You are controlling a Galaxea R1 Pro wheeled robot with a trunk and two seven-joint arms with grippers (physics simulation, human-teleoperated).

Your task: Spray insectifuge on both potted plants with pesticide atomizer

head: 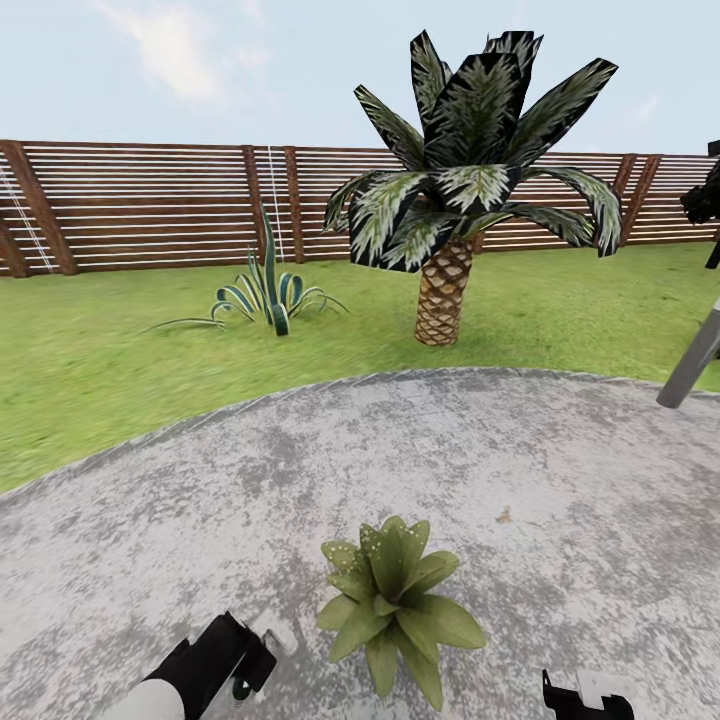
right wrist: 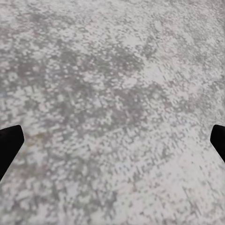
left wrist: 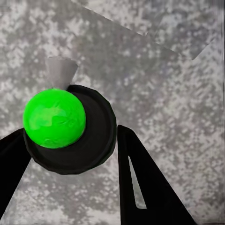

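Observation:
One potted plant (head: 392, 598), a rosette of broad speckled green leaves, stands on the round grey stone patio (head: 200, 500) just ahead of me; the leaves hide its pot. The other plant is out of view. My left gripper (head: 243, 657) is low at the plant's left, shut on the pesticide atomizer (head: 278, 637). In the left wrist view the atomizer (left wrist: 56, 119) shows its green spot on a dark round body and a grey nozzle, between the black fingers (left wrist: 140, 178) of the left gripper (left wrist: 70, 133). My right gripper (head: 590, 696) is low to the plant's right. It is open (right wrist: 112, 140) over bare stone.
Lawn (head: 100, 370) lies beyond the patio, with a striped agave (head: 265, 295) and a scaly-trunked palm (head: 450, 200) in front of the brown slatted fence (head: 140, 205). A grey pole (head: 690, 365) with a dark object above it stands at the far right edge.

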